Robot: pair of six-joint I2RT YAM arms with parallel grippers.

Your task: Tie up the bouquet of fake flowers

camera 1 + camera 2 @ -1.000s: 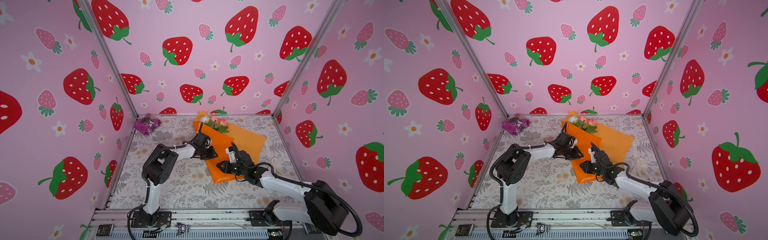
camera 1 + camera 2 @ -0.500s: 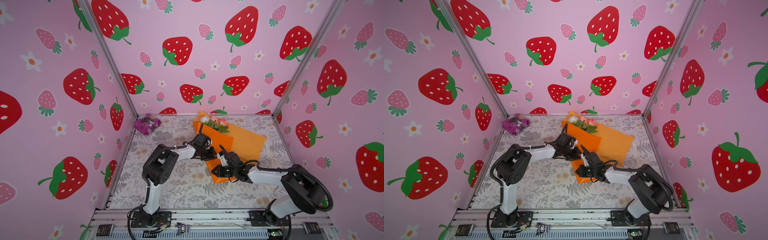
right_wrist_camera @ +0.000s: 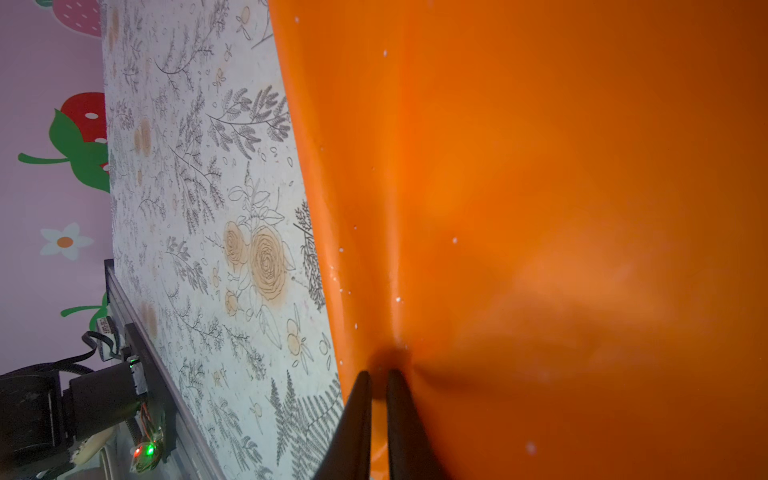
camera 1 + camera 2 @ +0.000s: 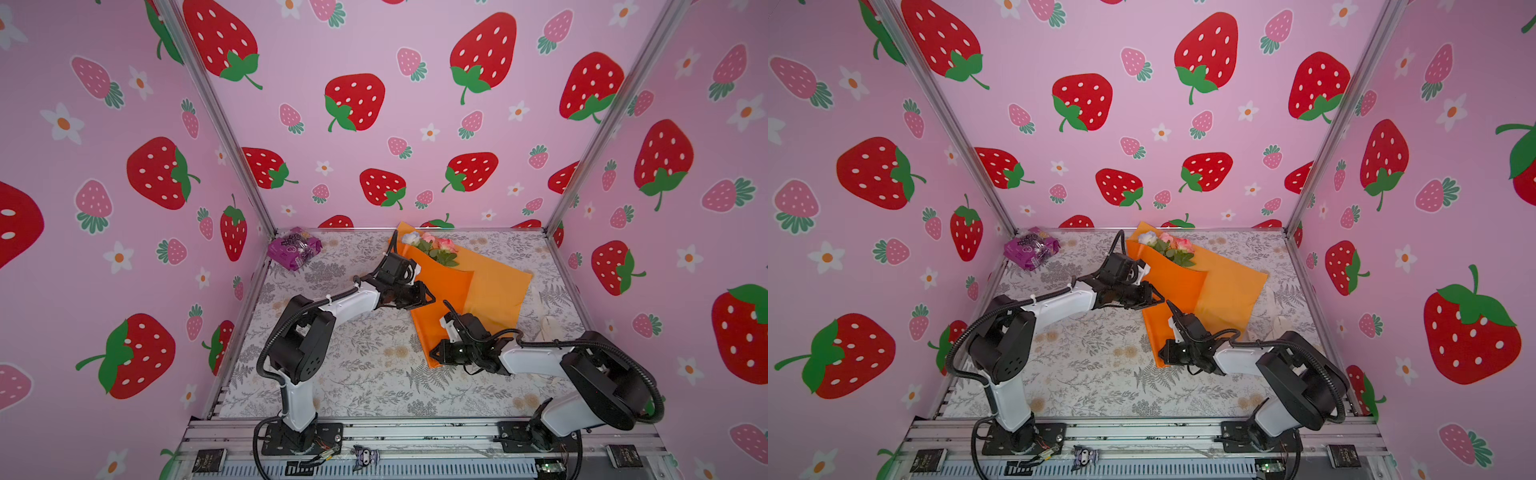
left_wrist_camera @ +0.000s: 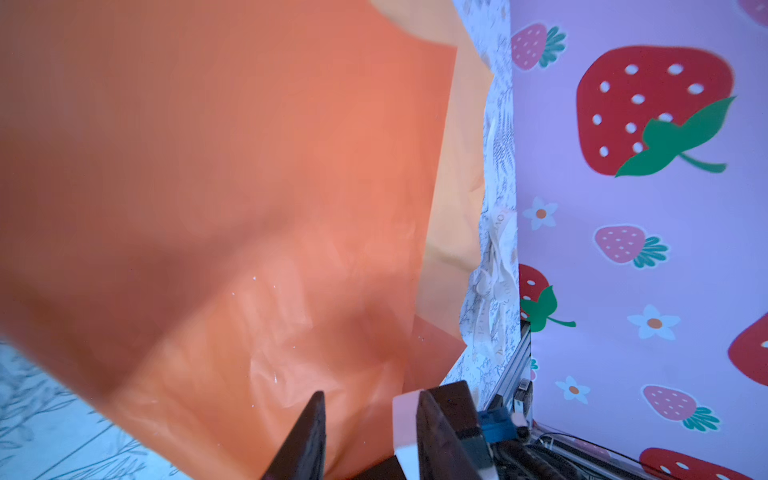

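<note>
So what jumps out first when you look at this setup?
The loud pink walls printed with big red strawberries, all round the table. Next, the bright orange wrapping paper toward the back of the table, with white and pink roses poking out of its far end. The right gripper pinches its near corner, while the left gripper sits open at its left edge.
</note>
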